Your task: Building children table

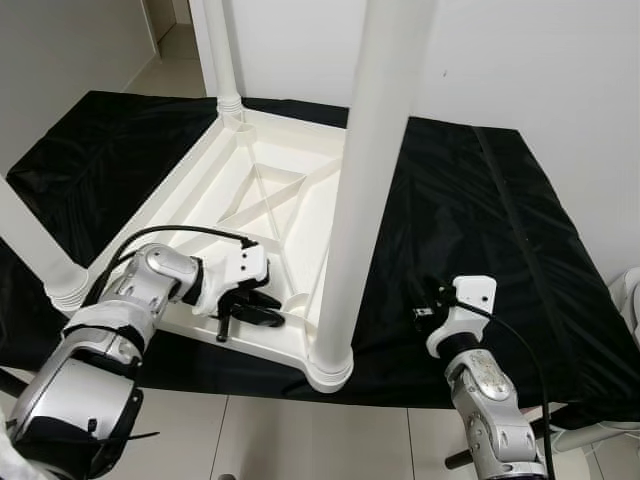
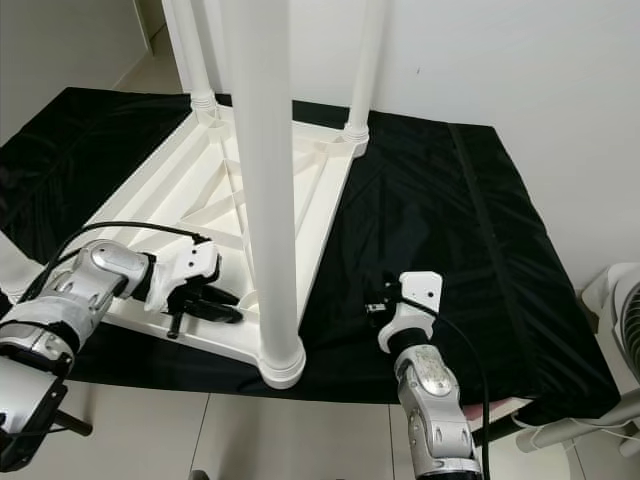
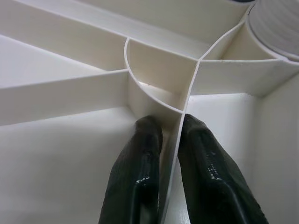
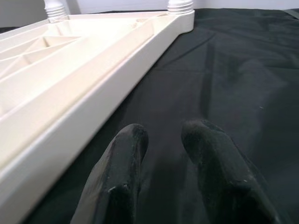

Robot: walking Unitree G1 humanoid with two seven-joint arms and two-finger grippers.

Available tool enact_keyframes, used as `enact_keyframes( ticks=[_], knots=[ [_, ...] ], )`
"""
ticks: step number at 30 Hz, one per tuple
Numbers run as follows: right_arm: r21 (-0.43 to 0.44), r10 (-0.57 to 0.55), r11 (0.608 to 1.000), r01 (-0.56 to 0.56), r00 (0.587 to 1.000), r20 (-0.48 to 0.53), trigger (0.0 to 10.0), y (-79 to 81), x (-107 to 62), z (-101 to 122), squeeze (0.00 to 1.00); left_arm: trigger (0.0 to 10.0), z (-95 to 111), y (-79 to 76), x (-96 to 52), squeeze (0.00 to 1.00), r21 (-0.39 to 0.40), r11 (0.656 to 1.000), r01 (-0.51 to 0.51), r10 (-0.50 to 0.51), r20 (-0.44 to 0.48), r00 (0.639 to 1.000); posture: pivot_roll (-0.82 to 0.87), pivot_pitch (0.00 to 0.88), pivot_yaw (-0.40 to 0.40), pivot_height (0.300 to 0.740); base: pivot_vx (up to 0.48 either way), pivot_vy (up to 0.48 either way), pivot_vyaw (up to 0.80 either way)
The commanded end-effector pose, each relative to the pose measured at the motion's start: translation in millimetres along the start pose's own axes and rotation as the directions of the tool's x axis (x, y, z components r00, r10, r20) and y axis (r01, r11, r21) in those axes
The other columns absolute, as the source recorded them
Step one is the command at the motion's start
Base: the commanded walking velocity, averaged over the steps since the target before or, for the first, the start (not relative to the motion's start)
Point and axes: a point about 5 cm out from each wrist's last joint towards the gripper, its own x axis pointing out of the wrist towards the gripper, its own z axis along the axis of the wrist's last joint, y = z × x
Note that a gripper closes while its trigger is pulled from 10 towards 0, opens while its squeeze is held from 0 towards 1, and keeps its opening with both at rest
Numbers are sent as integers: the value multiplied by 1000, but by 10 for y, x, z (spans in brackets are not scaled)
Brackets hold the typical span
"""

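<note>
1. Left eye view: the white children's table lies upside down on a black sheet, its ribbed underside facing up. Legs stand at the near corner, the far corner and the left corner. The left gripper reaches into the underside beside the near leg. The right gripper hangs over the sheet, apart from the table.

2. Right eye view: a fourth leg stands at the far right corner, so all four look fitted. By my judgement the build is nearly done; what is left is probably checking that the legs are tight and turning the table upright.

3. Left wrist view: the left gripper's two fingers sit either side of a thin rib, pinching it, near the threaded base of a leg.

4. Right wrist view: the right gripper's fingers are spread with nothing between them, just beside the table's rim.

5. No containers appear anywhere.
</note>
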Motion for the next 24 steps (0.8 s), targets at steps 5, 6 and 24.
enact_keyframes(
  ticks=[5, 6, 24],
  knots=[
    [6, -2, 1000, 2, 1000, -7, 10000, 31, 19, -3, 0, 5451, 233, 398, 54, 0, -137, 788, -601, 613, 84, 785, -97, 98, -13, 740, 0, 0, 0],
    [6, -2, 1000, 2, 1000, -7, 10000, 31, 19, -3, 0, 5451, 233, 398, 54, 0, -137, 788, -601, 613, 84, 785, -97, 98, -13, 740, 0, 0, 0],
    [0, 6, 1000, -6, 1000, 2, 10000, 26, 34, 31, 0, 10000, 370, 451, -69, 0, -92, 780, -619, 626, 123, 770, -98, 96, -22, 740, 0, 0, 0]
  ],
)
